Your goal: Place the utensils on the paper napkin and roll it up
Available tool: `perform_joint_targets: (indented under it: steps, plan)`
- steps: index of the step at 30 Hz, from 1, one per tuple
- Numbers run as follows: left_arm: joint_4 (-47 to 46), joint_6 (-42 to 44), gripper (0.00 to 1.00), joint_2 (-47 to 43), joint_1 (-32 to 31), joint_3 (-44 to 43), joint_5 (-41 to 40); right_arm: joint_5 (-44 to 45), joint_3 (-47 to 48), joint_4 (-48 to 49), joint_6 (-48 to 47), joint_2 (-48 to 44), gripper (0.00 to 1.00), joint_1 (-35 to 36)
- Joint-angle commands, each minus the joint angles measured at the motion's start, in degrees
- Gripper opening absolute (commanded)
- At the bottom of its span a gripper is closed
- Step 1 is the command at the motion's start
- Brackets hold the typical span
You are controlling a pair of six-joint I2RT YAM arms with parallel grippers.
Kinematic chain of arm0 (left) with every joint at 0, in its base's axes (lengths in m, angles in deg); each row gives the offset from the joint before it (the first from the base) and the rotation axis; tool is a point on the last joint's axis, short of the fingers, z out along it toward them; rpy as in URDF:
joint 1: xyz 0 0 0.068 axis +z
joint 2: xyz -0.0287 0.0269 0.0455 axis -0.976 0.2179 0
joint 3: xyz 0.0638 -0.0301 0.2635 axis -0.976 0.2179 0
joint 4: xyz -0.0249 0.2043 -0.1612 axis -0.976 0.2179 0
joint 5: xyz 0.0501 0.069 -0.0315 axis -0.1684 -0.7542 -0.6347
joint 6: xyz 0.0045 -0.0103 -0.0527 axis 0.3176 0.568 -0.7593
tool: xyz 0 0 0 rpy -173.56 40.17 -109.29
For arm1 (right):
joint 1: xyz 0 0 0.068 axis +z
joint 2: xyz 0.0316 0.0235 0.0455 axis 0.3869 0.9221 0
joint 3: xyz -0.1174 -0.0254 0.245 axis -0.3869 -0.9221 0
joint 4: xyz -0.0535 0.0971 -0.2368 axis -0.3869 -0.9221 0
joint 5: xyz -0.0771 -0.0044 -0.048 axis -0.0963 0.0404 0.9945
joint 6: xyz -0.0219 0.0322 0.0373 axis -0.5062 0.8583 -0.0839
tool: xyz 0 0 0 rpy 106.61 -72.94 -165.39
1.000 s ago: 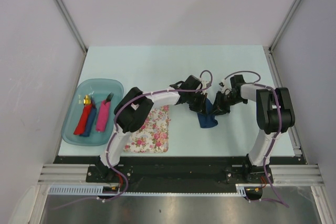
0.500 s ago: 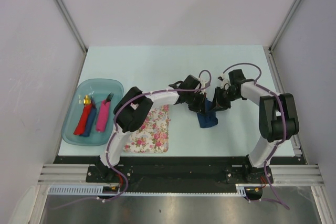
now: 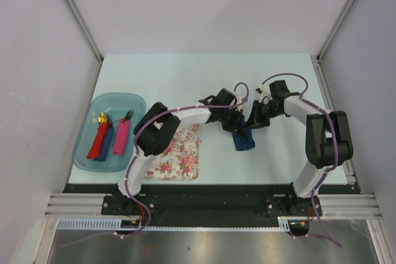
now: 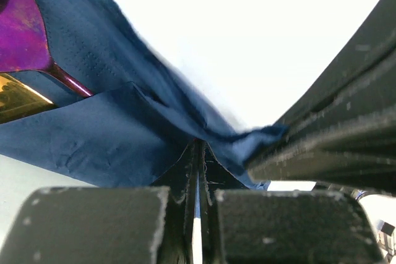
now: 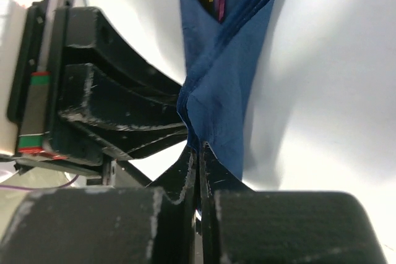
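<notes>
Dark navy-blue paper napkin (image 3: 244, 140), folded over a shiny purple spoon (image 4: 21, 23) and gold slender utensil (image 4: 15, 98), sits mid-table, pinched by left gripper (image 4: 198, 148) and right gripper (image 5: 197, 146) together. A pink floral rectangular mat (image 3: 179, 153) lies near, leftward.

Pale table (image 3: 185, 72), teal tray (image 3: 86, 150), floral mat (image 3: 183, 159), navy napkin (image 3: 244, 141)
</notes>
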Motion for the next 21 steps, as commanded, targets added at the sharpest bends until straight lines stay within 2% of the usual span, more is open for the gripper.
perform_joint_targets:
  steps: [1,12,21]
  plan:
    - [1.92,0.1,0.01,-0.31,0.54,2.28,-2.39,-3.15,1.05,-0.7,-0.71,0.41,0.0,0.93]
    - [-1.67,-1.22,0.01,-2.77,1.15,3.06,-0.02,0.01,-0.89,-1.5,-3.09,3.04,0.0,1.11]
    - [-6.51,-1.05,0.06,-7.34,1.24,5.79,2.71,0.72,-0.36,-1.76,-2.91,3.92,0.0,0.75]
